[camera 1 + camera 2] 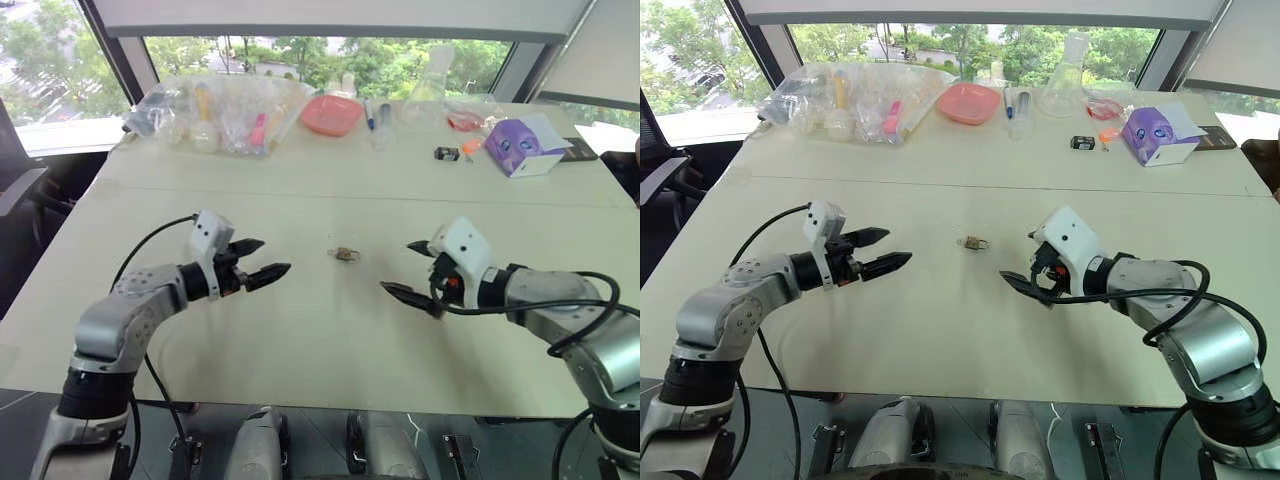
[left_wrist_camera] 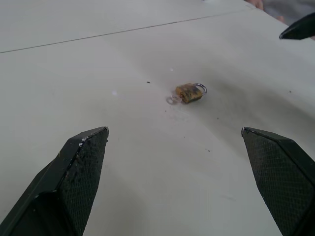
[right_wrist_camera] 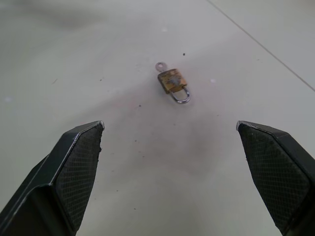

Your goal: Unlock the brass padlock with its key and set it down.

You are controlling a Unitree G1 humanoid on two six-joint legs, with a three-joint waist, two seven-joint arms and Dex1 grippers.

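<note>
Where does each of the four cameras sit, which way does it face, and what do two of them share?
Left eye view: on the head, looking forward and down over the table; both arms show, left claw and right claw open.
Right eye view: the head's other eye, same scene.
Left wrist view: on the left wrist, looking along its two fingers at the brass padlock.
Right wrist view: on the right wrist, looking along its fingers.
Shared: both wrist views see the padlock lying on the table.
</note>
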